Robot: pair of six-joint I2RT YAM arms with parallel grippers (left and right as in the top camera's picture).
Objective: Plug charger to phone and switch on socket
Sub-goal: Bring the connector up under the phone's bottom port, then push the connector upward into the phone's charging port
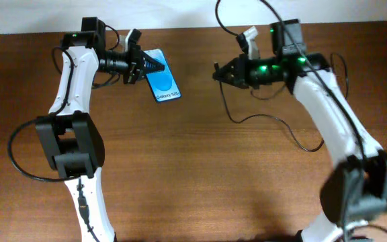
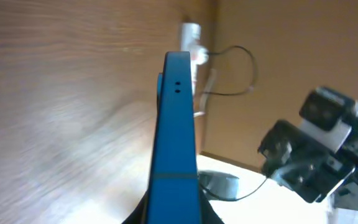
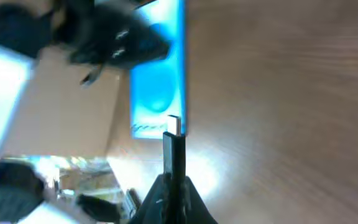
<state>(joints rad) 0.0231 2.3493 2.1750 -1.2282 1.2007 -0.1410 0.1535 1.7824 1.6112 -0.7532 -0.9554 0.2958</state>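
The phone (image 1: 164, 85), with a bright blue screen, is held off the table in my left gripper (image 1: 154, 67), which is shut on its upper end. The left wrist view shows it edge-on (image 2: 176, 137) between the jaws (image 2: 173, 210). My right gripper (image 1: 218, 72) is shut on the charger connector (image 3: 174, 149), silver tip pointing at the table's back edge, a gap apart from the phone. The thin black charger cable (image 1: 274, 121) trails over the table behind it. The socket, white with red marks, shows far off in the left wrist view (image 2: 191, 46). In the overhead view I cannot pick it out.
The brown wooden table (image 1: 200, 181) spans the view, its back edge along a pale wall (image 1: 180, 13). My right arm (image 1: 341, 128) crosses the right side and my left arm (image 1: 69, 101) the left. The robots' black cables loop beside both arms.
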